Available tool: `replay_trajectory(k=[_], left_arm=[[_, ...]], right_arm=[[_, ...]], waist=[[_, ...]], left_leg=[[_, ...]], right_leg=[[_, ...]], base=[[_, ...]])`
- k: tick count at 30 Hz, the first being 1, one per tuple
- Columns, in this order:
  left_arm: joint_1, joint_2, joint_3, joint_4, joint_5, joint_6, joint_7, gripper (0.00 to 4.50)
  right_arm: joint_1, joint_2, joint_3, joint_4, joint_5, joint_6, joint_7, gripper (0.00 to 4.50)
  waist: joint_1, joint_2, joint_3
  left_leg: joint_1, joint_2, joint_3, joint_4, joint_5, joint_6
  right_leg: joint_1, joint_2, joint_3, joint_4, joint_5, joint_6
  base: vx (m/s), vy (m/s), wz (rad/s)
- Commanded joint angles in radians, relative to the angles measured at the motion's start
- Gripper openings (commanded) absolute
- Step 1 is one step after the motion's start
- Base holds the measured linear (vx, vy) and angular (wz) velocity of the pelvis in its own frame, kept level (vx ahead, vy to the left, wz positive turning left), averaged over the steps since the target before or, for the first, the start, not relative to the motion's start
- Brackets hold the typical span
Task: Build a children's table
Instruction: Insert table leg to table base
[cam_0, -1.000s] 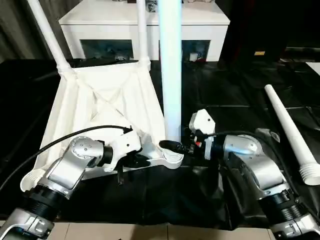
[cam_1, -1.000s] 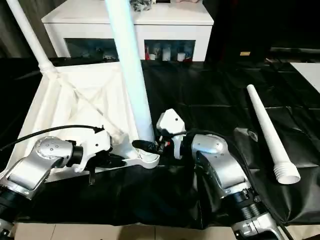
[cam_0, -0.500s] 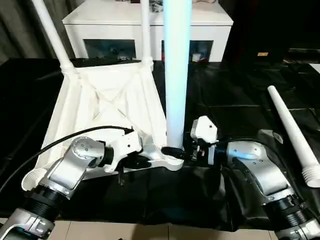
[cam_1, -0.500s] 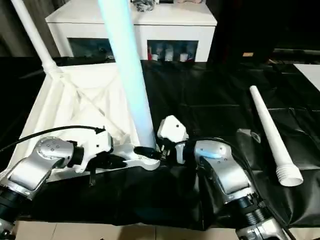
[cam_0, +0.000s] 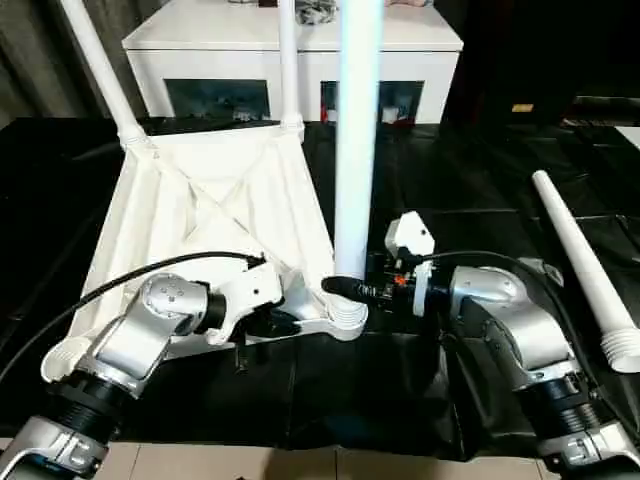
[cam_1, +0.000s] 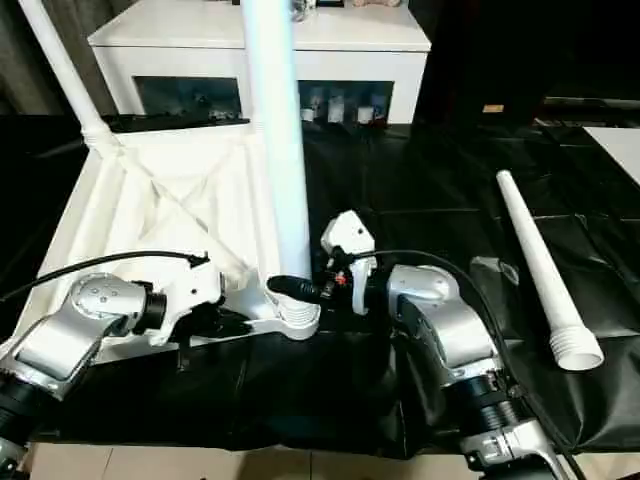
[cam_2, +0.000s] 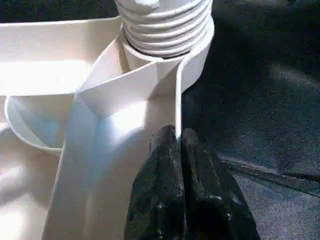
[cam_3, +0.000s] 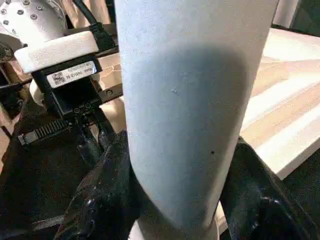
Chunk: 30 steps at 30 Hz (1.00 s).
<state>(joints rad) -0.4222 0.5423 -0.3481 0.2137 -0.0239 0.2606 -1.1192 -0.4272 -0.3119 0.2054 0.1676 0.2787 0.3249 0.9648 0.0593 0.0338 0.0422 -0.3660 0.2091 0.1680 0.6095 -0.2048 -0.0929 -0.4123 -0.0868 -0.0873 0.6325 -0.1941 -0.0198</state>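
1. While the tabletop (cam_0: 215, 215) lies upside down on the black sheet (cam_0: 470, 190), its ribbed underside faces up and its near edge sits close to the sheet's near edge, toward the left.
2. Two legs stand upright in the tabletop's far corner sockets: the far-left leg (cam_0: 95, 65) leans a little outward, and the far-right leg (cam_0: 289, 60) rises straight beside the cabinet front.
3. A third leg (cam_0: 357, 140) stands upright in the near-right corner socket (cam_0: 343, 318); in the left wrist view its threaded end (cam_2: 165, 22) sits in the socket's collar with several thread turns still showing.
4. The right gripper (cam_0: 350, 289) is clamped around the base of this third leg, just above the socket, one black finger on each side of the tube, as the right wrist view shows (cam_3: 107, 190).
5. The left gripper (cam_2: 178, 150) has its two fingers pinched together on the thin wall of the tabletop's near edge, right beside the near-right socket.
6. The near-left socket (cam_0: 62, 358) is open, with no leg in it.
7. The fourth leg (cam_0: 585, 265) lies flat on the sheet near its right edge, well apart from the tabletop, threaded end toward the near edge.
8. A white cabinet (cam_0: 290, 50) with glass doors stands beyond the sheet's far edge.
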Motion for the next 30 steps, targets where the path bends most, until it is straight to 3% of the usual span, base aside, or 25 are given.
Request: replay_trajectory(k=[1,11,22,25,30], left_arm=[[-0.038,0.005,0.046,-0.034,-0.010,-0.017,0.028,0.00],[-0.045,0.000,0.046,-0.025,-0.009,-0.020,0.032,0.00],[-0.044,0.003,0.049,-0.024,-0.010,-0.018,0.032,0.00],[-0.045,0.002,0.049,-0.023,-0.010,-0.018,0.032,0.00],[-0.047,0.003,0.049,-0.021,-0.010,-0.019,0.031,0.00]], right_arm=[[0.035,-0.007,0.039,0.006,-0.001,0.020,0.022,1.84],[0.058,-0.027,0.113,-0.044,-0.115,-0.123,0.015,1.84],[0.091,-0.046,0.137,-0.037,-0.155,-0.184,0.027,1.84],[0.097,-0.037,0.128,-0.016,-0.163,-0.207,0.004,1.84],[0.082,0.012,0.061,0.029,-0.119,-0.165,-0.061,1.84]], waist=[[0.006,0.008,-0.071],[0.005,0.006,-0.069],[0.004,0.008,-0.069],[0.003,0.009,-0.068],[-0.001,0.012,-0.066]], left_leg=[[0.003,0.013,-0.002,-0.065,-0.086,0.052],[0.002,0.014,-0.002,-0.066,-0.098,0.050],[0.004,0.014,-0.002,-0.066,-0.106,0.052],[0.004,0.014,-0.003,-0.067,-0.119,0.052],[0.005,0.014,-0.004,-0.071,-0.143,0.042]], right_leg=[[0.072,-0.048,0.050,-0.056,0.032,-0.254],[0.071,-0.048,0.049,-0.059,0.002,-0.242],[0.070,-0.047,0.050,-0.060,0.002,-0.243],[0.071,-0.047,0.050,-0.061,-0.012,-0.241],[0.070,-0.047,0.049,-0.065,-0.039,-0.245]], base=[[0.000,0.000,0.00],[0.000,0.000,0.00],[0.000,0.000,0.00],[0.000,0.000,0.00],[0.000,0.000,0.00]])
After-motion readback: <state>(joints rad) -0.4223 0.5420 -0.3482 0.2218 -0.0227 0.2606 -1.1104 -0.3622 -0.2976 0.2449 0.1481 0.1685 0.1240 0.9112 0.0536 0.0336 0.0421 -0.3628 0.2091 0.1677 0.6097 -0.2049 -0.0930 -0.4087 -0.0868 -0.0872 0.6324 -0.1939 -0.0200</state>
